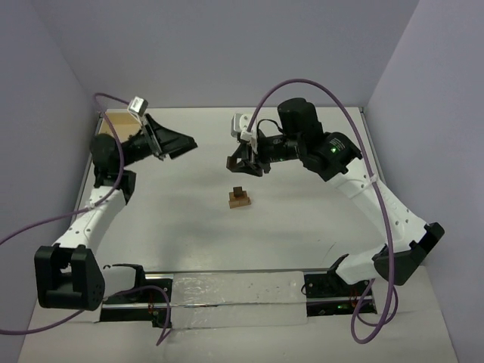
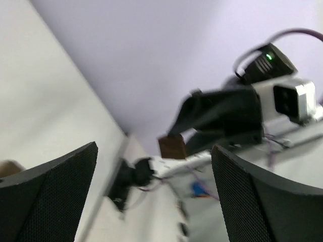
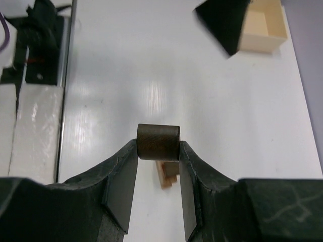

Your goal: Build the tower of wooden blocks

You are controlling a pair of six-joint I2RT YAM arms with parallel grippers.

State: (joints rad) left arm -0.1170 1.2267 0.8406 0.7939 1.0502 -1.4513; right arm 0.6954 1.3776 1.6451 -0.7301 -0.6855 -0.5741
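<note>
The wood block tower (image 1: 240, 197) stands mid-table as a small stack, tan base under a darker piece; in the right wrist view the tower (image 3: 169, 177) shows just below the jaws. My right gripper (image 3: 158, 149) is shut on a dark brown wood block (image 3: 158, 141), held in the air above and slightly behind the tower. From above, the right gripper (image 1: 247, 167) hovers just beyond the stack. My left gripper (image 1: 184, 147) is open and empty, raised at the back left, well away from the tower. The left gripper (image 2: 154, 194) looks across at the right arm's brown block (image 2: 172, 147).
A pale square wooden box (image 1: 121, 121) sits in the back left corner behind the left arm; the box (image 3: 262, 27) also shows in the right wrist view. Purple cables loop over both arms. A metal rail (image 1: 227, 291) runs along the near edge.
</note>
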